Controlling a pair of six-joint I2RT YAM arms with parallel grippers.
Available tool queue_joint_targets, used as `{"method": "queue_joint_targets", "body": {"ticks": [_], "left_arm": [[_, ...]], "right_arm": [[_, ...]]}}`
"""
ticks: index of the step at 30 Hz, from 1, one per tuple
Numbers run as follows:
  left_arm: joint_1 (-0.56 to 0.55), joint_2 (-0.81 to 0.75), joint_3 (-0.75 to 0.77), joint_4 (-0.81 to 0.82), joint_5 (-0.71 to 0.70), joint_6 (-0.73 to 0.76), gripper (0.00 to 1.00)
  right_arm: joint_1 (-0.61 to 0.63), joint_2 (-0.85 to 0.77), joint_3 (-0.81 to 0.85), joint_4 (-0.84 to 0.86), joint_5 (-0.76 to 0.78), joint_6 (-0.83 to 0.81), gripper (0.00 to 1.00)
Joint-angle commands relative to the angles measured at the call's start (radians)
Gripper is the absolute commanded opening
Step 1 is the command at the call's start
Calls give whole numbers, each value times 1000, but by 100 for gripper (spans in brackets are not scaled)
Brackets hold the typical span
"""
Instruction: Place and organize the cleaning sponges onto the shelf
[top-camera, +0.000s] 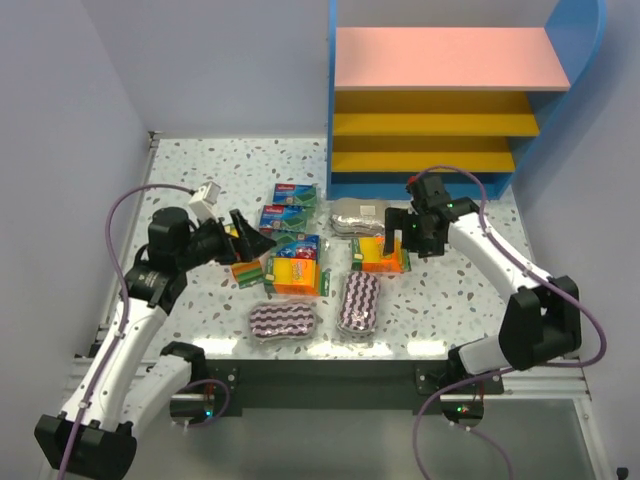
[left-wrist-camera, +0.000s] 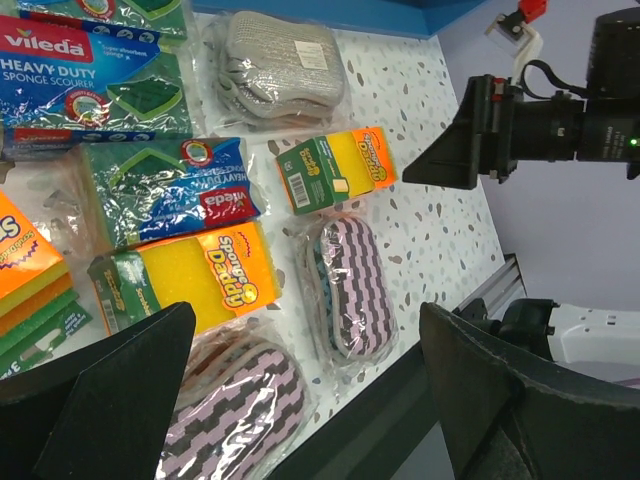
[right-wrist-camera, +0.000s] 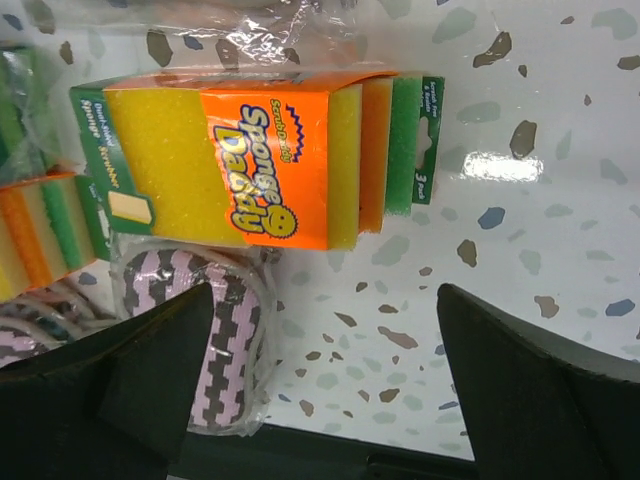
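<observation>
The sponges lie wrapped on the speckled table in front of the shelf (top-camera: 450, 100). Among them are two green packs (top-camera: 296, 196), a silvery-grey scourer pack (top-camera: 360, 216), a blue pack (top-camera: 298, 247), orange-yellow-green blocks (top-camera: 296, 275) and two purple-white striped pads (top-camera: 283, 322). My left gripper (top-camera: 262, 240) hovers open over the left of the group, and its wrist view shows a striped pad (left-wrist-camera: 345, 285) below the jaws. My right gripper (top-camera: 405, 245) hangs open over an orange-yellow-green block (right-wrist-camera: 270, 160), which lies just beyond its fingertips (right-wrist-camera: 170, 340). Neither gripper holds anything.
The shelf has a pink top board (top-camera: 445, 58) and yellow lower boards (top-camera: 430, 125) between blue sides. The table's front edge (top-camera: 330, 348) runs just below the striped pads. A grey wall stands close on the left.
</observation>
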Motion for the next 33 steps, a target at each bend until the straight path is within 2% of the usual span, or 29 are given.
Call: {"method": "queue_joint_targets", "body": {"ticks": [1, 6, 15, 23, 24, 29, 32, 33], "left_arm": [[-1, -33, -17, -18, -8, 17, 100], [-1, -59, -28, -51, -11, 20, 100], [-1, -86, -29, -81, -19, 23, 100], [-1, -85, -26, -92, -20, 25, 100], [-1, -88, -26, -94, -20, 26, 100], [-1, -86, -26, -98, -23, 31, 100], [-1, -79, -25, -98, -22, 28, 100], [-1, -76, -23, -95, -20, 28, 100]], "right_arm": [[22, 47, 10, 68, 80, 11, 96], [22, 60, -32, 165, 97, -3, 92], [23, 115, -84, 317, 10, -17, 66], [7, 121, -171, 464, -74, 21, 53], [3, 114, -184, 488, -81, 32, 48], [-27, 117, -250, 525, -145, 52, 36], [-43, 115, -277, 532, -160, 58, 16], [-45, 112, -282, 530, -163, 60, 12]]}}
